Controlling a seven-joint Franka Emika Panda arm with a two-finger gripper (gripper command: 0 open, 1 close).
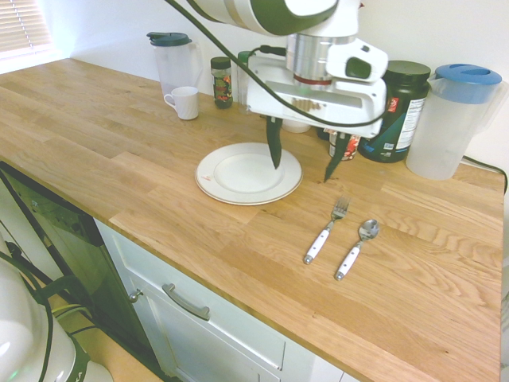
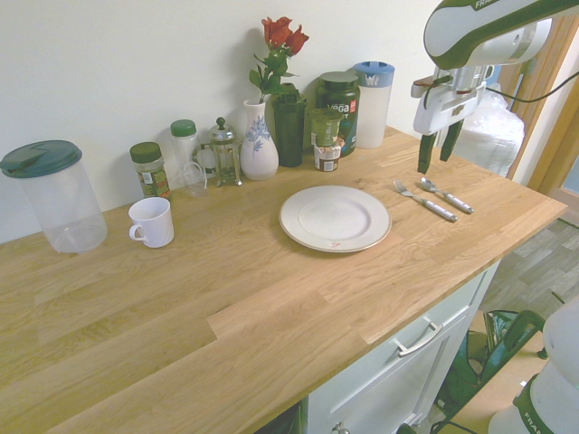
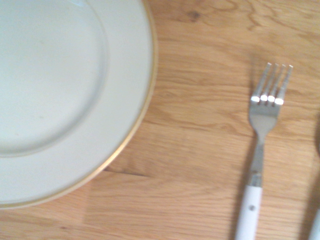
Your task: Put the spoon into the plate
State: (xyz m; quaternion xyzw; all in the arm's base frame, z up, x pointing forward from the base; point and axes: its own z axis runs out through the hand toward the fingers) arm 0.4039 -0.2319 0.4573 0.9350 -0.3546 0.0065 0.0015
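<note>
— What lies nearest on the counter [image 1: 119, 159]?

— The spoon [image 1: 355, 247], flat on the wood, just right of the fork [image 1: 326, 231], the two parallel but not touching.

— And the plate [image 1: 248, 173]?

— Left of the cutlery and a little farther back, bare.

— The pincer [image 1: 303, 155]?

— Hanging in the air, pointing down, fingers [image 1: 273, 142] wide apart and holding nothing, above the wood between the plate and the fork.

Warm, matt oak-look wooden worktop [image 1: 413, 263] with visible grain, a glossy white ceramic plate [image 1: 213, 177] thinly edged in gold, and a shiny metal spoon [image 1: 355, 248] and fork [image 1: 327, 230] on smooth white plastic-looking handles.
</note>
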